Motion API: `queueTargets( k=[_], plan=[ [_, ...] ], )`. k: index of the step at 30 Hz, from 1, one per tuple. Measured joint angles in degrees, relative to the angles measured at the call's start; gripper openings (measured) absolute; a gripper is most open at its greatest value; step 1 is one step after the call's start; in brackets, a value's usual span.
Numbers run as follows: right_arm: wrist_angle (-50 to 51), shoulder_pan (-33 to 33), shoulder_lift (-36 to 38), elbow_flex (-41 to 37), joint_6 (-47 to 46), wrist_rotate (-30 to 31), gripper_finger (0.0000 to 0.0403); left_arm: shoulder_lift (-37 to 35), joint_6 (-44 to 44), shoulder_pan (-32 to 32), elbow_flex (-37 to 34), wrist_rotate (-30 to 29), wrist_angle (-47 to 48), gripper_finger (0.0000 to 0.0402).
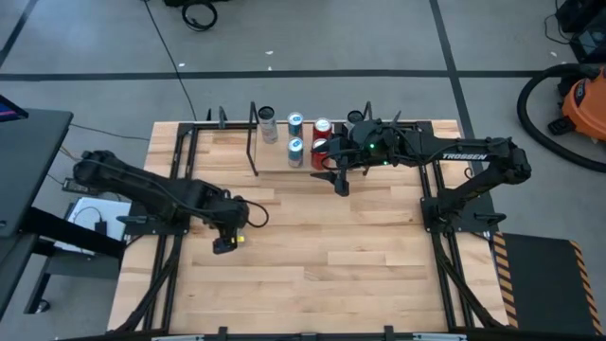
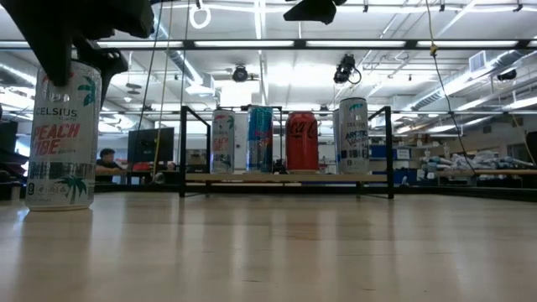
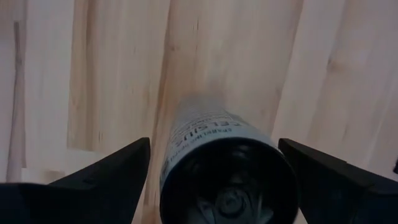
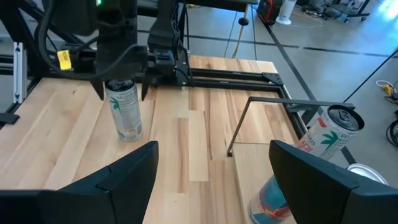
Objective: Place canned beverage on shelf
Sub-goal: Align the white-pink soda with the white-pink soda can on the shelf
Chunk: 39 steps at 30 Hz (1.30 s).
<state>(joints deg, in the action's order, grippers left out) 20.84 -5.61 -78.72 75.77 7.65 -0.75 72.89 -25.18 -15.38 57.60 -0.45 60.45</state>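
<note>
Between the spread fingers of the left gripper (image 3: 214,171) stands a cylindrical Celsius can (image 3: 217,162), untouched; the right gripper (image 4: 211,168), also spread, hovers over the wooden shelf (image 1: 284,161).

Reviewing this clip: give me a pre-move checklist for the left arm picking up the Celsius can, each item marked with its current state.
1. Celsius can upright on the tabletop: ok.
2. Left gripper straddles the can, jaws open on both sides: ok.
3. Jaws closed on the can: not ok, gaps show both sides.
4. Free slot on the shelf: cannot tell; six cans already stand there.
5. Right gripper clear of the shelf: not ok, it hovers at the shelf's front edge.
</note>
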Motion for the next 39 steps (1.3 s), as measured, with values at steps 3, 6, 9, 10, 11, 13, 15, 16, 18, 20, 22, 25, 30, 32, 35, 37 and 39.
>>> queueTargets(
  k=[3,6,9,10,11,13,15,16,18,20,22,25,30,32,35,37,39],
  plan=[
    [0.0,0.0,0.0,0.0,0.0,0.0,0.0315,1.4,-1.1,0.0,0.0,0.0,0.8,0.0354],
    [0.0,0.0,0.0,0.0,0.0,-0.4,0.0315,2.6,-1.1,-0.3,0.0,0.0,2.6,0.0354],
    [0.0,0.0,0.0,0.0,0.0,-0.4,0.0315,3.9,-0.7,-0.3,0.0,0.1,3.6,0.0354],
    [0.0,0.0,0.0,0.0,0.0,-0.4,0.0315,4.2,-0.7,-0.3,0.0,0.1,3.5,0.0354],
    [0.0,0.0,0.0,0.0,0.0,-0.4,0.0315,4.4,-0.5,-0.3,0.0,0.1,3.5,0.0354],
    [0.2,0.0,0.0,0.0,0.0,-0.4,0.0315,4.9,0.4,-0.3,0.0,0.1,3.2,0.0348],
    [0.4,0.0,0.0,0.0,0.0,-0.4,0.0315,5.2,0.8,-0.3,0.0,0.1,3.1,0.0338],
    [0.4,0.0,0.0,0.0,0.0,-0.4,0.0315,5.2,0.8,-0.3,0.0,0.1,3.1,0.0331],
    [0.5,0.0,0.0,0.0,0.0,-0.4,0.0315,5.2,0.8,-0.3,0.0,0.1,3.2,0.0315],
    [0.7,0.0,0.0,0.0,0.0,-0.4,0.0315,5.2,0.8,-0.3,0.0,0.1,3.1,0.0295],
    [0.7,0.0,0.0,0.0,0.0,-0.5,0.0315,5.2,1.4,-0.3,0.0,0.1,3.1,0.0275],
    [0.8,0.0,0.0,0.0,0.0,-0.4,0.0315,5.1,2.6,-0.3,0.1,0.0,2.9,0.0252],
    [1.1,0.0,0.0,0.0,0.0,-0.4,0.0315,5.1,4.8,-0.2,0.2,0.0,2.6,0.0252],
    [1.2,0.0,0.0,0.0,0.0,-0.4,0.0315,5.1,5.7,-0.2,0.8,0.0,2.5,0.0253],
    [1.2,0.0,0.0,0.0,0.0,-0.4,0.0315,5.1,8.7,0.5,2.5,0.1,2.2,0.0259],
    [1.3,0.0,0.0,0.0,0.0,-0.4,0.0315,5.1,11.3,1.7,3.9,0.0,2.4,0.026],
    [1.4,0.0,0.0,0.0,0.0,-0.5,0.0315,5.1,14.0,3.1,5.5,-1.5,2.6,0.0261]
  ],
)
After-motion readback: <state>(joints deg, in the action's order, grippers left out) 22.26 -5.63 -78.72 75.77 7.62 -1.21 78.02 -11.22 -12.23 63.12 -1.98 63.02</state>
